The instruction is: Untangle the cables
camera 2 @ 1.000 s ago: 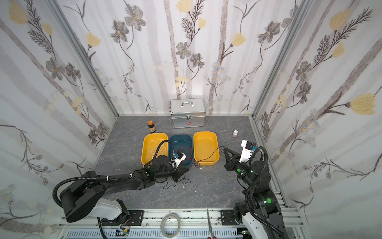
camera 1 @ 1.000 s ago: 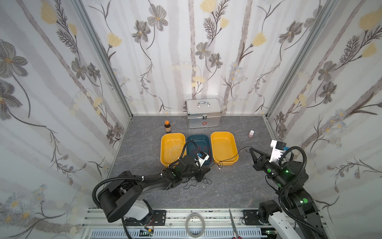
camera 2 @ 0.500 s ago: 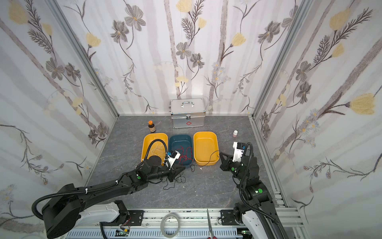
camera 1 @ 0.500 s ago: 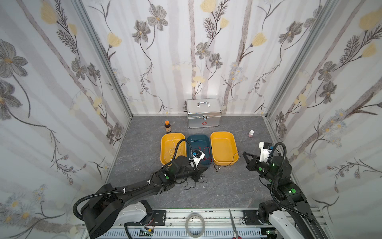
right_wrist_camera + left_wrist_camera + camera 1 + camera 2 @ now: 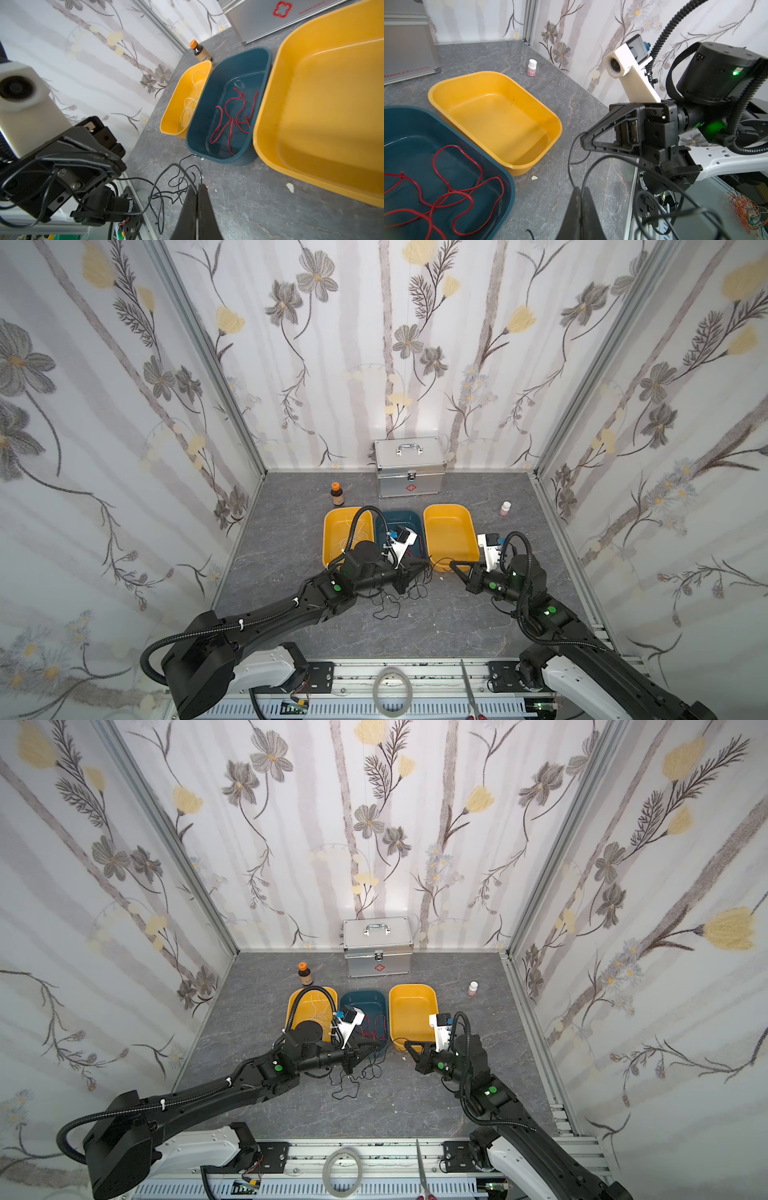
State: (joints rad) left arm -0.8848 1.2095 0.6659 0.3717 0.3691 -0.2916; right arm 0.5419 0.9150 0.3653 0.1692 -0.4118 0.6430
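The black cable (image 5: 388, 601) lies in loose loops on the grey floor in front of the trays, and a slack strand runs between both grippers. My left gripper (image 5: 426, 563) (image 5: 579, 188) is shut on one part of it. My right gripper (image 5: 453, 563) (image 5: 198, 185) is shut on another part, a short way to the right. Both tips face each other just in front of the trays. The red cable (image 5: 232, 116) lies in the blue tray (image 5: 397, 515). The white cable (image 5: 191, 104) lies in the left yellow tray (image 5: 332, 518).
The right yellow tray (image 5: 449, 508) holds nothing. A metal case (image 5: 409, 466) stands at the back wall, with a brown bottle (image 5: 337, 494) to its left and a small white bottle (image 5: 505, 508) at the right. A tape ring (image 5: 392, 686) and scissors (image 5: 469, 689) lie on the front rail.
My right gripper has come left and down, close to the left gripper. The left gripper has risen. The black strand between them, once taut over the yellow tray, now hangs slack.
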